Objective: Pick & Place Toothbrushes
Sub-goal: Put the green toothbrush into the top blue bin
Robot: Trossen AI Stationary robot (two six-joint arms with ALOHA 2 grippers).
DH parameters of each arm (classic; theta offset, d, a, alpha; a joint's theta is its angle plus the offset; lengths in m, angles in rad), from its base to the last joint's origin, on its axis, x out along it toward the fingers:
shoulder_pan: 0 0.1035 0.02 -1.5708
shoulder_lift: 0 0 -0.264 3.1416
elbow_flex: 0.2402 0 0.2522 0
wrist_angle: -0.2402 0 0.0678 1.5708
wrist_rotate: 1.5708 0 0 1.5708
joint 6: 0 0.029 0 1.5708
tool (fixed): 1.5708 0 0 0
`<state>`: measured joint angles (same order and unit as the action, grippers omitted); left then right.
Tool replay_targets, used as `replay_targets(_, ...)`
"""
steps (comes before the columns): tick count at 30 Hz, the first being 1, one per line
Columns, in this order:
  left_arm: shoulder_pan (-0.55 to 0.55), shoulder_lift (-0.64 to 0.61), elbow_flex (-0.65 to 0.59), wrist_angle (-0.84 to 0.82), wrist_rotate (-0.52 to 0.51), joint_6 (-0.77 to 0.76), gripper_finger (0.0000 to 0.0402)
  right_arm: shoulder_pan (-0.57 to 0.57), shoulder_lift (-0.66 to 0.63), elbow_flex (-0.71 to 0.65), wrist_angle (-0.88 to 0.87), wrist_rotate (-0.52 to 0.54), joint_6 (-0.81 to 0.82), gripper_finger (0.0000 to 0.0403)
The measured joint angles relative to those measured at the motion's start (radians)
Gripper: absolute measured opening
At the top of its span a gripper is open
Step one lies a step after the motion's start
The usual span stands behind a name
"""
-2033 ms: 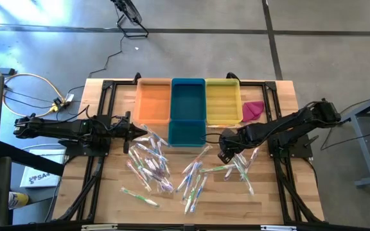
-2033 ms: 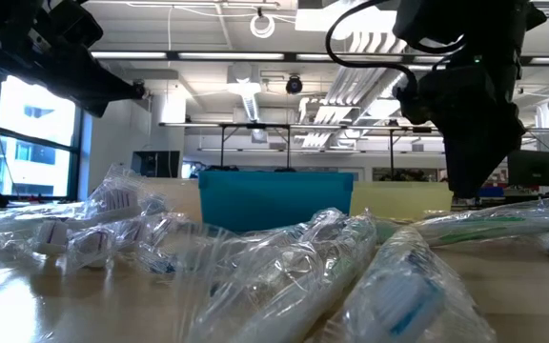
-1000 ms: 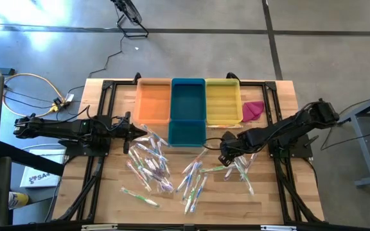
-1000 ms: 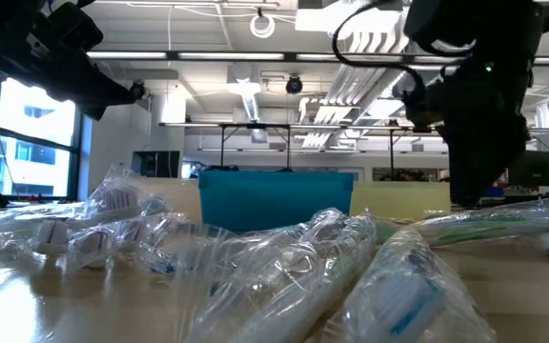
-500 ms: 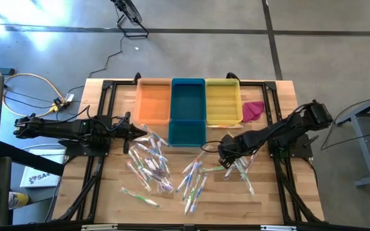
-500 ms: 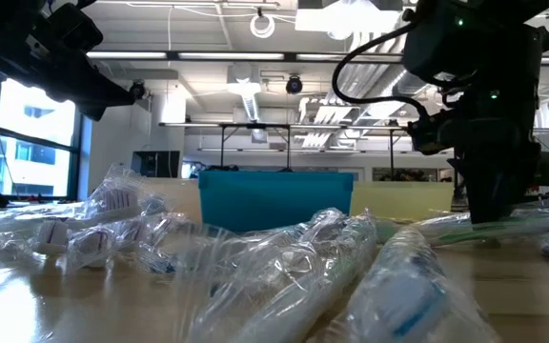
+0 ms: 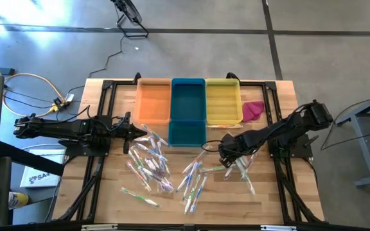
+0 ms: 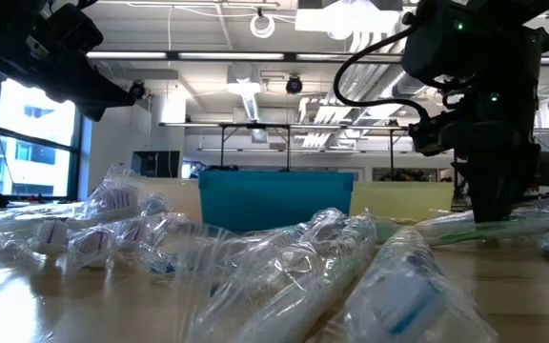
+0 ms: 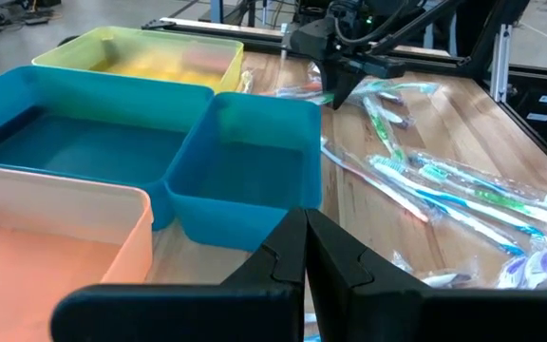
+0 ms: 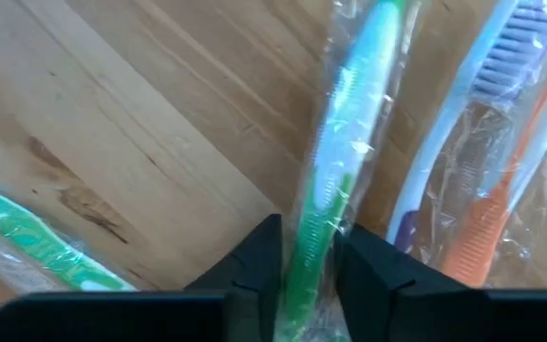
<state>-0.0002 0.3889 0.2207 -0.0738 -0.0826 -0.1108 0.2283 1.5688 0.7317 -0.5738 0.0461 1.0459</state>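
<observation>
Many wrapped toothbrushes lie on the wooden table in three loose heaps: left point(image 7: 149, 163), middle point(image 7: 194, 179) and right point(image 7: 239, 168). My right gripper point(image 7: 225, 156) is down at the right heap, shut on a green-handled toothbrush point(image 10: 335, 161) in its clear wrapper; it also shows in the low view point(image 8: 492, 211). My left gripper point(image 7: 140, 130) hovers shut and empty at the table's left, beside the orange tray; its shut fingers point(image 9: 304, 249) show in the left wrist view. My right gripper pinches the green toothbrush's handle point(image 10: 313, 249) between its two fingers point(image 10: 259, 261), which come from above, pointing down, and lie across it. The toothbrush lies flat on the table, running on past the fingers beside an orange and white one point(image 10: 463, 190).
Three trays stand side by side at the table's far side: orange point(image 7: 153, 101), blue point(image 7: 187, 109) and yellow point(image 7: 222, 101). A pink cloth point(image 7: 252, 110) lies right of the yellow tray. Bare wood shows along the near edge.
My right gripper has gone down onto the right heap of toothbrushes and has stayed there for the last half second. The toothbrushes lie as before.
</observation>
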Motion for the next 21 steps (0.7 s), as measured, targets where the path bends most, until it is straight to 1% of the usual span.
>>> replay_targets(5, 0.000, 0.000, 0.000, 0.000, 0.000, 0.000, 0.0000, 0.000, 0.000, -0.001, 0.001, 0.000, 0.003, 0.0015)
replay_targets(12, 0.000, 0.000, 0.000, 0.000, 0.000, 0.000, 0.0000, -0.001, 0.000, -0.001, 0.012, -0.025, 0.004, 0.0012)
replay_targets(17, 0.000, 0.000, 0.000, 0.000, 0.000, 0.000, 0.0000, -0.015, -0.023, -0.002, 0.027, -0.076, 0.005, 0.0013)
replay_targets(19, 0.000, 0.000, 0.000, 0.001, 0.000, 0.000, 0.0000, -0.021, -0.044, -0.002, 0.043, -0.124, 0.005, 0.0012)
replay_targets(21, 0.000, 0.000, 0.000, 0.003, 0.000, 0.000, 0.0000, -0.031, -0.073, -0.002, 0.051, -0.147, -0.013, 0.0012)
